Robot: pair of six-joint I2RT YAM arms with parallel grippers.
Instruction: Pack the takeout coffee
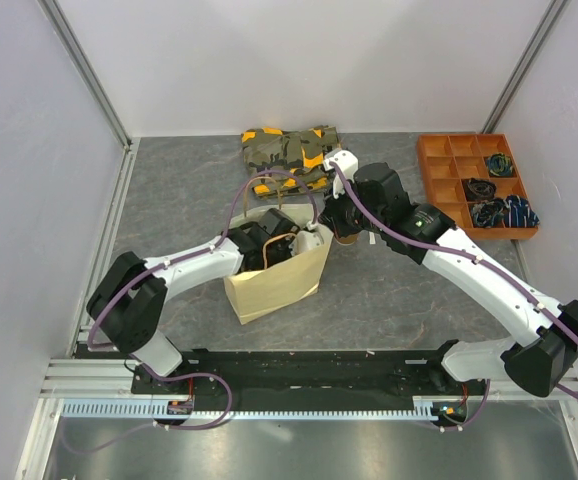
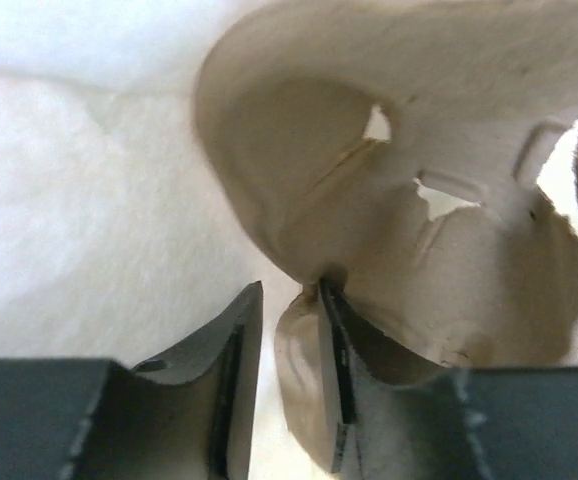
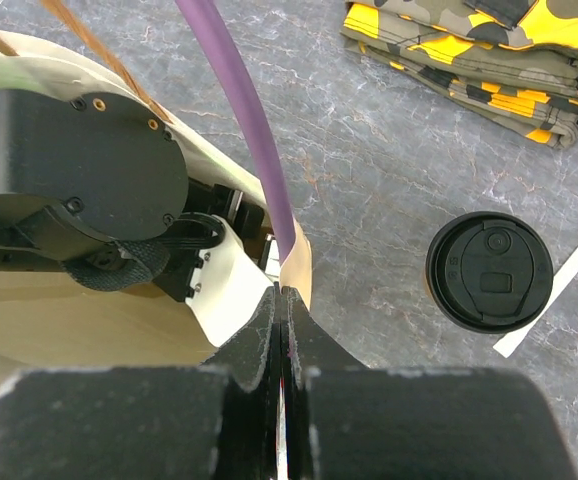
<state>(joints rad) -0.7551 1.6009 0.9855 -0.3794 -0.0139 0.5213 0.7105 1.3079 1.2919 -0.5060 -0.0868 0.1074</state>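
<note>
Just right of the right tool (image 3: 281,300), pinched on the bag (image 3: 298,264) rim, the cup (image 3: 489,270) stands upright; left tool (image 2: 289,290), farther off, is spread in the bag.

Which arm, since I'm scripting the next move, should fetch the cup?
Probably left: the left gripper is open in the bag; the right gripper pinches the bag's rim. The cup stands nearby.

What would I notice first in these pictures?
Two white-and-black robot arms meet at a tan paper bag in the middle of the grey table. The left arm reaches inside the bag, and the right arm's jaws pinch its rim. Right beside the bag stands the black-lidded coffee cup, not packed yet. A bright orange tray sits in the far right corner.
</note>
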